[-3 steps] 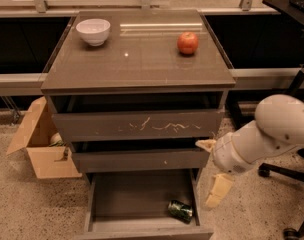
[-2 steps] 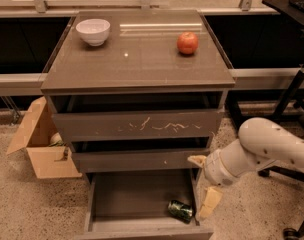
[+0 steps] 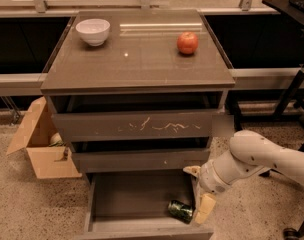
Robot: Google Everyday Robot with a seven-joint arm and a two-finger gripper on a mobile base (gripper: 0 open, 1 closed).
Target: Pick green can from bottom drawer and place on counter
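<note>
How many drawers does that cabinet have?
3: the scratched top drawer, the middle drawer, and the bottom drawer, pulled out, with the green can inside beside the gripper.

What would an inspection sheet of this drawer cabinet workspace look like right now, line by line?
Surface: counter glossy, holds two items.
Job's things: green can lies on its side at the front right of the open bottom drawer.
Clutter: white bowl back left and red apple back right on the counter.
Grippers: claw open, at the drawer's right side, close beside the can, not around it.
Cables: nothing seen.
Surroundings: cardboard box on the floor at left; scratched drawer front above.
</note>
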